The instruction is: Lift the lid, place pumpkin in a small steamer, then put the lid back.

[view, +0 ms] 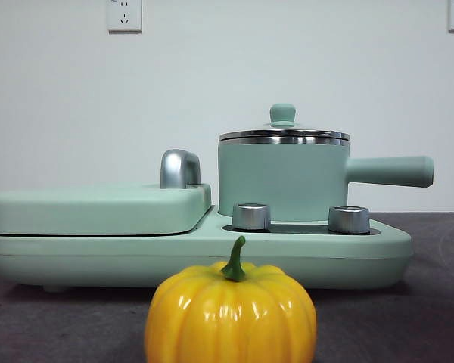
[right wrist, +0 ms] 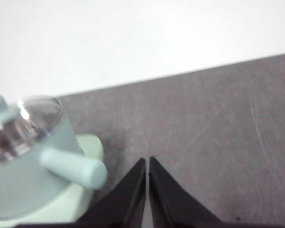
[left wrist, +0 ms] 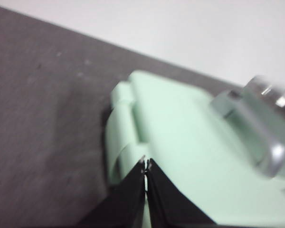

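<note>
Only the front view shows the pumpkin: yellow-orange, with a green stem, it sits on the dark table at 6 o'clock in that picture, nearest the camera. Behind it stands the mint-green cooker base. The small steamer is on the base toward 3 o'clock, its handle pointing to 3 o'clock, and the lid is on its rim. A flat griddle cover with a chrome handle fills the side toward 9 o'clock.

Neither arm appears there. The left wrist view shows the left gripper, jaws pressed together and empty, above the griddle cover's edge. The right wrist view shows the right gripper, also closed and empty, over bare table just beside the steamer's handle. The pumpkin is in neither wrist view. Open table surrounds it.
</note>
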Robot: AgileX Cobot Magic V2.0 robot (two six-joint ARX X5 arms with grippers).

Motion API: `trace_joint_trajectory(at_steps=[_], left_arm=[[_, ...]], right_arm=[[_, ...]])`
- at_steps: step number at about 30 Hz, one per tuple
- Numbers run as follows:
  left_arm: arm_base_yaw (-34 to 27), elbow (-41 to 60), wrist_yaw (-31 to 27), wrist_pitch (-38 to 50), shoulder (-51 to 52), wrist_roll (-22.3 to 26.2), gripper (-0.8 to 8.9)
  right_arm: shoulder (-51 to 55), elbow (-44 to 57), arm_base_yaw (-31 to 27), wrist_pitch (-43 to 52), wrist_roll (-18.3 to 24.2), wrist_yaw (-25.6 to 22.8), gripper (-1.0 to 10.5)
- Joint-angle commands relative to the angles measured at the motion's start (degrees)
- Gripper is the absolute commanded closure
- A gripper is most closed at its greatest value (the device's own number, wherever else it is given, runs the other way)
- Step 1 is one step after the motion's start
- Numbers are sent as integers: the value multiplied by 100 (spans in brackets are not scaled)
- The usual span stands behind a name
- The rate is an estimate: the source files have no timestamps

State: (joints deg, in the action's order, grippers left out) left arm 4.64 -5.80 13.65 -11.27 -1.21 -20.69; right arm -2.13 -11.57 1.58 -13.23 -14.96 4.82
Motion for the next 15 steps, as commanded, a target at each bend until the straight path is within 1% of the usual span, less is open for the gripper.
trace_joint_trajectory(at_steps=[1, 5, 7, 9, 12, 13, 15], left_arm=[[66, -485, 20, -37, -184, -160, 807], [151, -1189, 87, -413, -662, -133, 807], [188, -1545, 240, -535, -942, -90, 807], [221, -1912, 407, -638, -1244, -74, 807], [282, -2439, 649, -824, -1692, 15, 807], [308, -2653, 761, -898, -1878, 70, 807], [354, -2981, 990, -999, -2168, 103, 807]], right_arm=[[-232, -553, 44, -319, -203, 111, 937], [-699, -1410, 50, -603, -216, 496, 937], [-977, -1847, 50, -778, -201, 728, 937], [-1290, -2293, 50, -988, -96, 1014, 937], [-1764, -2927, 50, -1386, 83, 1576, 937], [-1974, -3195, 50, -1606, 208, 1906, 937], [-2273, -3576, 50, -1987, 400, 2369, 937]])
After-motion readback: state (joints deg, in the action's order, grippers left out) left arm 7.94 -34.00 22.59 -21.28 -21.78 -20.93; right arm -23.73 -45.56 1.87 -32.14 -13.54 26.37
